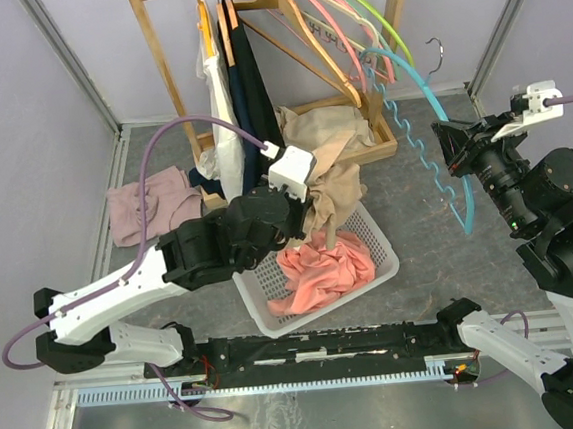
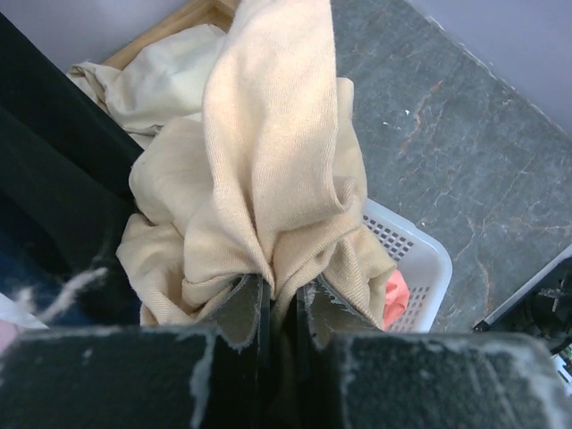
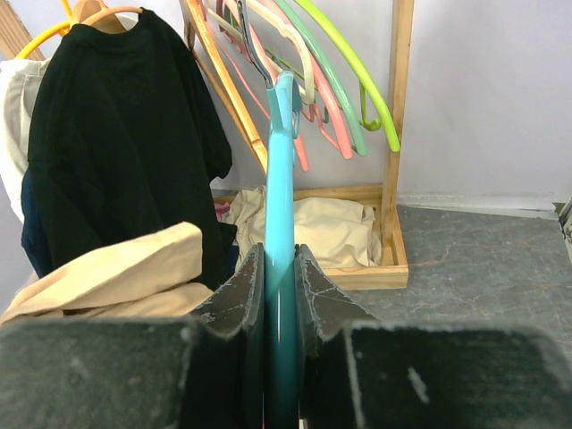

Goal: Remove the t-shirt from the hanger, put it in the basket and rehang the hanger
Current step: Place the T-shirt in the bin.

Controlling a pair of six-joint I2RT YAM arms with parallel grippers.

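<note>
Left wrist view, left fingers (image 2: 239, 311) clamped on beige t-shirt (image 2: 268, 161), right fingers (image 3: 239, 288) clamped on teal hanger (image 3: 280, 197)

We see pale lilac walls (image 1: 18, 128) on three sides, with grey metal posts (image 1: 70, 61) running down the back corners. The floor (image 1: 442, 271) is dark grey with a marbled pattern. A wooden rack (image 1: 160, 60) stands at the back. Light is soft and even, with faint shadows.
</note>
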